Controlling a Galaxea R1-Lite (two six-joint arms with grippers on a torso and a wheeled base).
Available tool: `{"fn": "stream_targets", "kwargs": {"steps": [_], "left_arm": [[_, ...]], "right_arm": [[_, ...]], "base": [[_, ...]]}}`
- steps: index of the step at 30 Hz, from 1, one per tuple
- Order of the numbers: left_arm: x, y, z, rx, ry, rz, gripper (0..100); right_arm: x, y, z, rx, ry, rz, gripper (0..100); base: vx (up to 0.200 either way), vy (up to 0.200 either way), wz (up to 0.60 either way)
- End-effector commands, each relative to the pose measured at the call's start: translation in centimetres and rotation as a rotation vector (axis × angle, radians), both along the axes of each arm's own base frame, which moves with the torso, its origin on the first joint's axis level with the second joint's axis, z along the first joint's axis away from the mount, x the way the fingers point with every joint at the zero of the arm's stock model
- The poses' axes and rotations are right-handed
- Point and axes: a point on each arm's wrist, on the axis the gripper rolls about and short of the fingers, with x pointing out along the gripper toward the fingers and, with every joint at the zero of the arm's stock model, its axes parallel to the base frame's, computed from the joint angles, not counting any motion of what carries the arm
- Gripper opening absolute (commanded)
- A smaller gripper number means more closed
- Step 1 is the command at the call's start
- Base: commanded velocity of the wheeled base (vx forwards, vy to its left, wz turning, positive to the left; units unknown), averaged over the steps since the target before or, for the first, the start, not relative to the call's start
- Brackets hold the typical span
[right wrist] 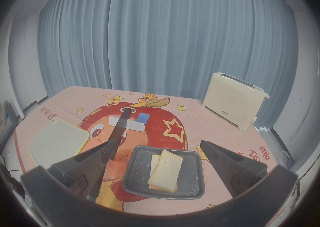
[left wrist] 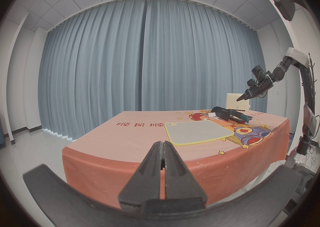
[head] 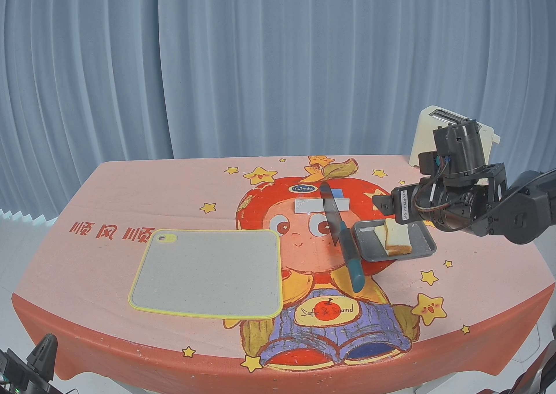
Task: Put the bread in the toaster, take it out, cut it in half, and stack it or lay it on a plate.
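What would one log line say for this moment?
right gripper open near bread on tray | left gripper shut, low before table | knife between cutting board and tray

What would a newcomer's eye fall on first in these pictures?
The open right pincer hovers over a grey tray on the robot's right, where two pieces of bread lie overlapped. Just left of the tray lies a teal-handled knife, with a yellow-rimmed cutting board farther left.
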Motion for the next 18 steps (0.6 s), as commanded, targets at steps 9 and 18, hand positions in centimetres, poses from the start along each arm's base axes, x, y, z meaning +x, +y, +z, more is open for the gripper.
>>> {"fn": "stream_targets", "kwargs": {"steps": [9, 18], "left_arm": [[0.11, -0.01, -0.49, 0.001, 0.018, 0.0, 0], [0.11, -0.01, -0.49, 0.001, 0.018, 0.0, 0]], "right_arm": [[-0.45, -0.64, 0.92, 0.075, -0.132, -0.008, 100], [-0.6, -0.79, 0.93, 0.115, -0.206, -0.011, 100]], "base": [[0.0, 0.0, 0.0], [0.0, 0.0, 0.0]]}}
